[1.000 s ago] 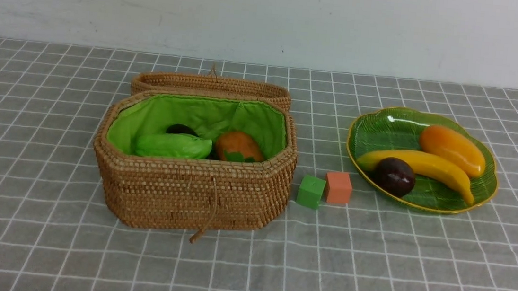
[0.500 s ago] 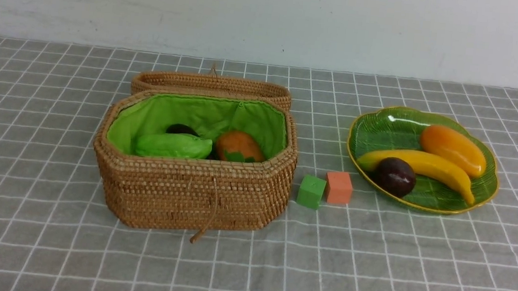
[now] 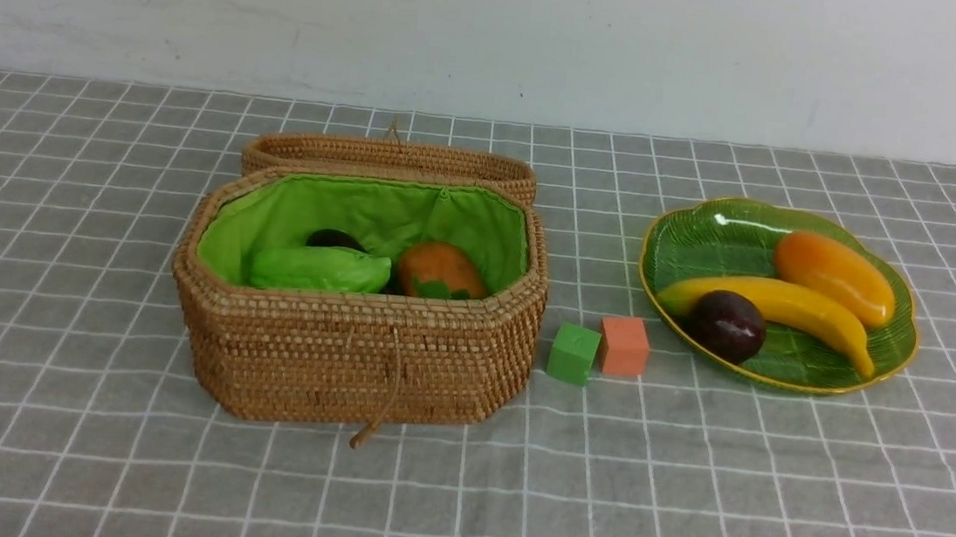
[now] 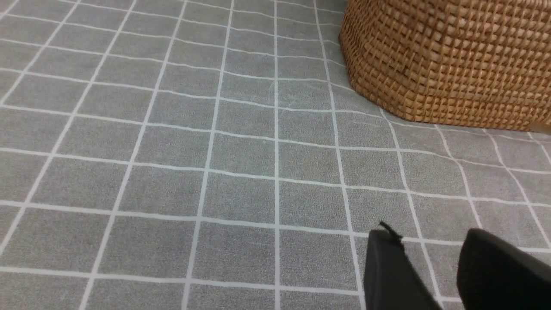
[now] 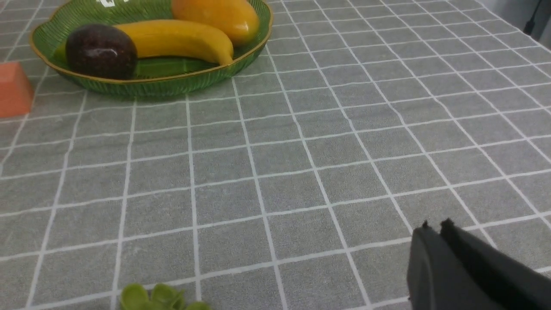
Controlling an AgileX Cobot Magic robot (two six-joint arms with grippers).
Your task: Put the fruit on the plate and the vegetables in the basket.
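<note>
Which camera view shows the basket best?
The front view is best: it shows the whole woven basket, with its green lining and vegetables inside. The left wrist view shows only a lower part of its wall. The right wrist view does not show it.

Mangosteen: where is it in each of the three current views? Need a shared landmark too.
Front: right of centre, on the near-left part of the plate, against the mangosteen's neighbour, the banana; mangosteen.
Left wrist: not in it.
Right wrist: near the upper-left corner of the picture.
Landmark: the plate, shared by front and right wrist only; the left wrist shares the basket with front.
</note>
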